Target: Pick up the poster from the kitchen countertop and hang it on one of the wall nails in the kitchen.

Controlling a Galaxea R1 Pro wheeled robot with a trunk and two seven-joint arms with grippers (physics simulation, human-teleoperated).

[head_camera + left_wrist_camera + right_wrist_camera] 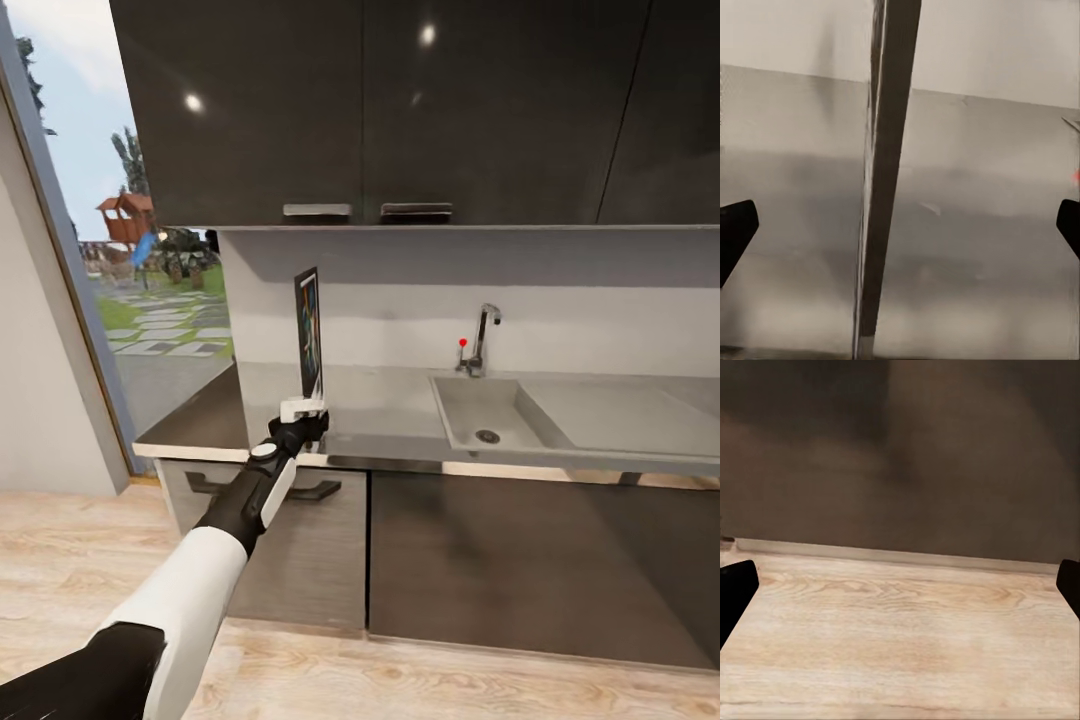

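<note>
Left end effector spread wide around upright, edge-on poster on kitchen countertop, fingers apparently not touching it

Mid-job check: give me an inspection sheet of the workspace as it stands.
Surface: kitchen countertop, matte grey, with built-in sink and tap.
Job's things: poster upright, edge-on to the head camera; its edge lies between the left fingers. Wall nail: not seen.
Clutter: nothing seen.
Grippers: left gripper at the poster's lower edge, fingers spread wide; right gripper fingers open, facing the wooden floor.
Cables: nothing seen.
Surroundings: dark upper cabinets, garden window.
</note>
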